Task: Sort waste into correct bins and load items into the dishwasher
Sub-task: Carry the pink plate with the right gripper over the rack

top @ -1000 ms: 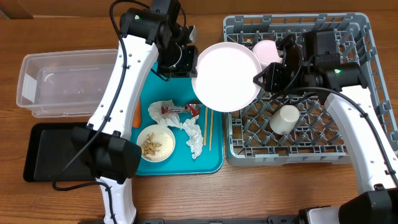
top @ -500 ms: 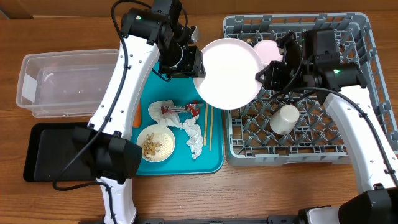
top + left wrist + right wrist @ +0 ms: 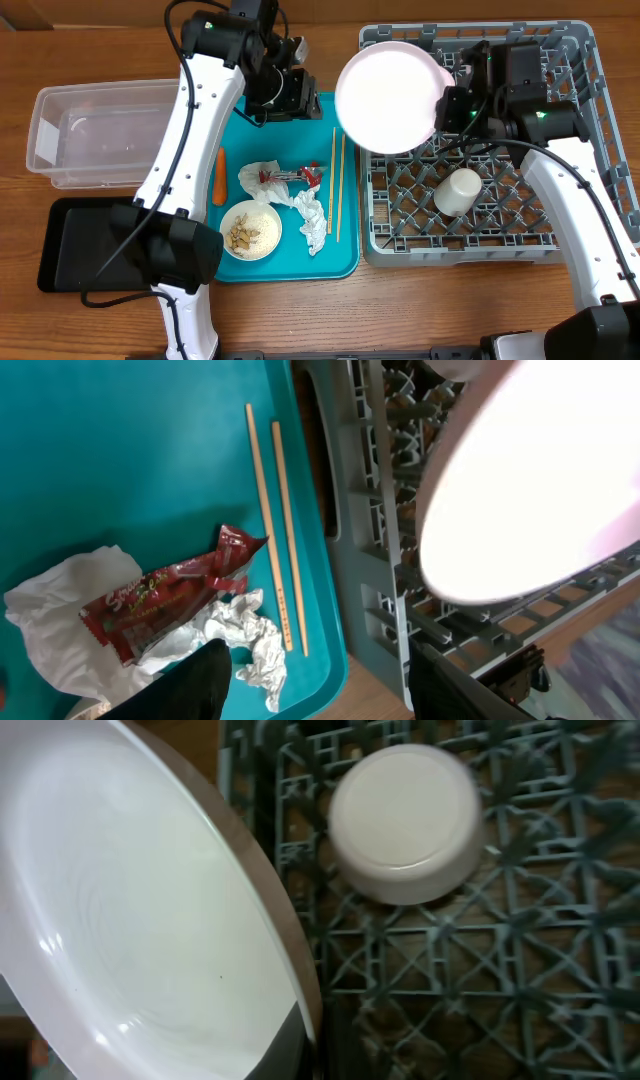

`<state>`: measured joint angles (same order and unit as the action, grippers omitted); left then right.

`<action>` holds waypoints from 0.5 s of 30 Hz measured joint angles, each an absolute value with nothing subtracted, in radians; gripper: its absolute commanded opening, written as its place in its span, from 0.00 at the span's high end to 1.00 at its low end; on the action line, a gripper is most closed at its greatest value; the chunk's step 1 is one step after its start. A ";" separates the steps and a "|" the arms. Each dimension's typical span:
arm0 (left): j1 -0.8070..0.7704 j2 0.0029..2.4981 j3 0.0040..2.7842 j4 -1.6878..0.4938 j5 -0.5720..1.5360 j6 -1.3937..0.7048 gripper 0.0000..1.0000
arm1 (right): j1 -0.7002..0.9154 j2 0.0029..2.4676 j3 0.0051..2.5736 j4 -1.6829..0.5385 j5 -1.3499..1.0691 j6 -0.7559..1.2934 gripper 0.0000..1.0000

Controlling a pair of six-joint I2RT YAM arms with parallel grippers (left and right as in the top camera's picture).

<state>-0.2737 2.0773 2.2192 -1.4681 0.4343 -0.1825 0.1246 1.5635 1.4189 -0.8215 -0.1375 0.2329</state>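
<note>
Now the plate (image 3: 388, 97) has slid right, out in front of the right gripper (image 3: 447, 106), which pinches its edge. The left gripper (image 3: 303, 90) has let go, fingers wide. The dish rack (image 3: 560, 245) lies right below.

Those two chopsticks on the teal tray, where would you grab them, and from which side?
Take the chopsticks near their middle, coming straight down from above, with the fingers closing across both at once. They lie flat, side by side on the tray, so only their tops are exposed, and a tissue lies close beside one end.
</note>
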 measured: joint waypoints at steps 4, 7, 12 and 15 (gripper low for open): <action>-0.273 2.077 2.219 -1.470 0.434 -0.179 0.39 | 0.125 1.563 1.431 -0.858 0.012 0.246 0.96; -0.273 2.077 2.219 -1.470 0.434 -0.179 0.39 | 0.124 1.563 1.484 -0.891 0.082 0.251 0.96; -0.273 2.078 2.220 -1.472 0.420 -0.179 0.39 | 0.124 1.544 1.572 -0.929 0.132 0.256 0.96; -0.273 2.077 2.220 -1.478 0.395 -0.179 0.38 | 0.126 1.524 1.578 -0.984 0.181 0.258 0.96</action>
